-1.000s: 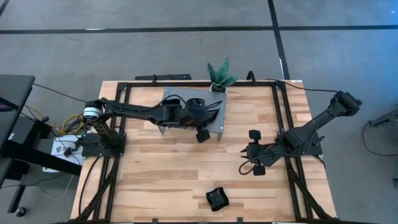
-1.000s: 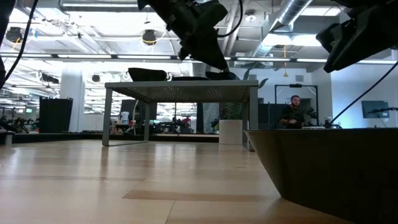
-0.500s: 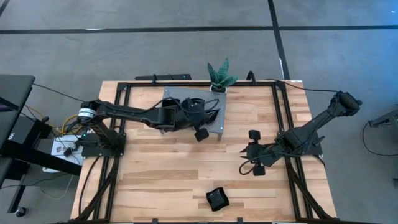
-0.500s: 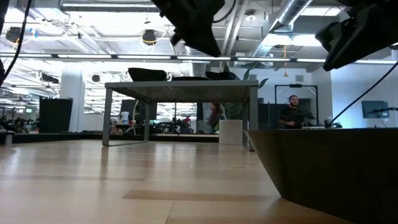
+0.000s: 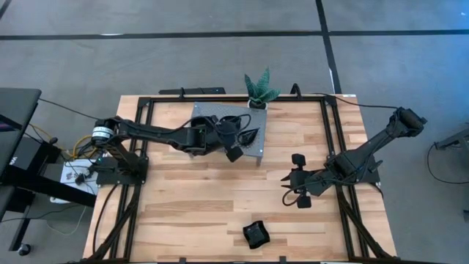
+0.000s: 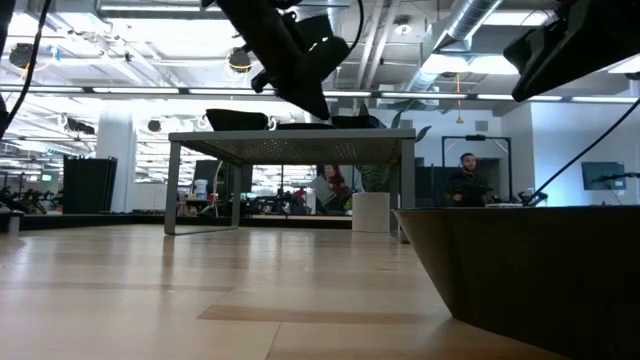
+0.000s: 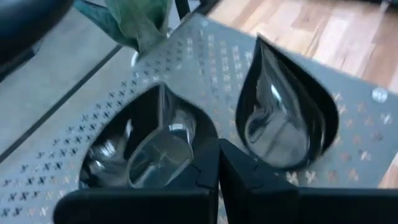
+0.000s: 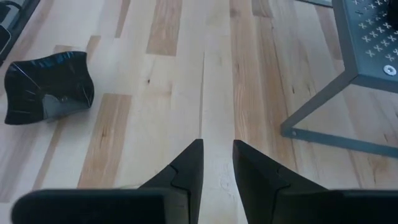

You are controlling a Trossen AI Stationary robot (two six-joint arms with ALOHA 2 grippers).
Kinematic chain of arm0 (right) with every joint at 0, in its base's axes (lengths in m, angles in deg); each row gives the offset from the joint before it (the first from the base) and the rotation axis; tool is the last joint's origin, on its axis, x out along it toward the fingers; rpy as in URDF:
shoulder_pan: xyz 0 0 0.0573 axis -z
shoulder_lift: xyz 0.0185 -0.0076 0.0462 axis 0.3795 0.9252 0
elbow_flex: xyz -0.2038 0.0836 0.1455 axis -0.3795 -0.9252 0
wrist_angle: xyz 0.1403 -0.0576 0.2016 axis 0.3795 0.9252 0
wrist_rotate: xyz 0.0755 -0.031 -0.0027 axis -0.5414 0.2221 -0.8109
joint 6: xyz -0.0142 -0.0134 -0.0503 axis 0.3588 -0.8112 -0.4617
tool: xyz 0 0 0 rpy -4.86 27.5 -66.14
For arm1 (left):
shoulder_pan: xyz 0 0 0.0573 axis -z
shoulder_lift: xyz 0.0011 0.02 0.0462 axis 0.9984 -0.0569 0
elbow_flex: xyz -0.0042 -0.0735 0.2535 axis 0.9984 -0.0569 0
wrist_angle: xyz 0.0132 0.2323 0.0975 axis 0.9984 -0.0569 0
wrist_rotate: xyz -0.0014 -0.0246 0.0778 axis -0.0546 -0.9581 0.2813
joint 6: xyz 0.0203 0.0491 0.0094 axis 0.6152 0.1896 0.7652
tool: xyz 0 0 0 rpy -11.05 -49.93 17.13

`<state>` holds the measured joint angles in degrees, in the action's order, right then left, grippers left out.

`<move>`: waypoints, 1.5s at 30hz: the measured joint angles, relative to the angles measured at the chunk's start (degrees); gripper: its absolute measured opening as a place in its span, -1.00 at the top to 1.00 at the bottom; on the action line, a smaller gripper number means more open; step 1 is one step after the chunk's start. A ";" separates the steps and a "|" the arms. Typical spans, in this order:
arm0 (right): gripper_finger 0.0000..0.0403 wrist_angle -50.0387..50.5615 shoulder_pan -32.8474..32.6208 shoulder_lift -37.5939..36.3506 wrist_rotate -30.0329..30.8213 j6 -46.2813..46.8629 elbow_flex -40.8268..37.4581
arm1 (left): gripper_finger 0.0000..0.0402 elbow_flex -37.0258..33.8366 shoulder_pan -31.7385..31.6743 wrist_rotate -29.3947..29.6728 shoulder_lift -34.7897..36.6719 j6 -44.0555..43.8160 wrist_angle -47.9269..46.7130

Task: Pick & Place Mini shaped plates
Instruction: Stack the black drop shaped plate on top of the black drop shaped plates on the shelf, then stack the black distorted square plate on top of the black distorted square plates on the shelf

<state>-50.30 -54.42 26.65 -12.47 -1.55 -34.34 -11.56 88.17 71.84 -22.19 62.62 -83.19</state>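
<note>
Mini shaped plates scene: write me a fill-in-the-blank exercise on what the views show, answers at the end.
1. The left gripper is shut on the rim of a ____-shaped plate on the perforated metal stand.
2. The potted plant stands at the stand's ____ edge.
3. The right gripper hovers over bare ____ boards, holding nothing.
4. A single black plate lies near the table's ____ edge.

Missing words: teardrop; far; wooden; near
</note>
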 joint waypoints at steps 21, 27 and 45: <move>0.60 0.02 0.00 0.00 0.02 -3.98 0.00 | 0.97 -0.80 0.50 -9.45 -0.02 -0.45 2.53; 0.60 0.02 0.00 0.00 0.04 -5.90 0.00 | 0.97 -0.78 1.25 -9.37 -0.01 -0.45 3.57; 0.60 -9.39 0.00 -0.02 0.07 -6.01 0.00 | 0.84 -0.69 30.44 -16.58 -4.06 -5.76 17.86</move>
<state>-59.69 -54.42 26.62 -12.41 -7.56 -34.34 -12.25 118.61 55.26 -26.25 56.86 -65.33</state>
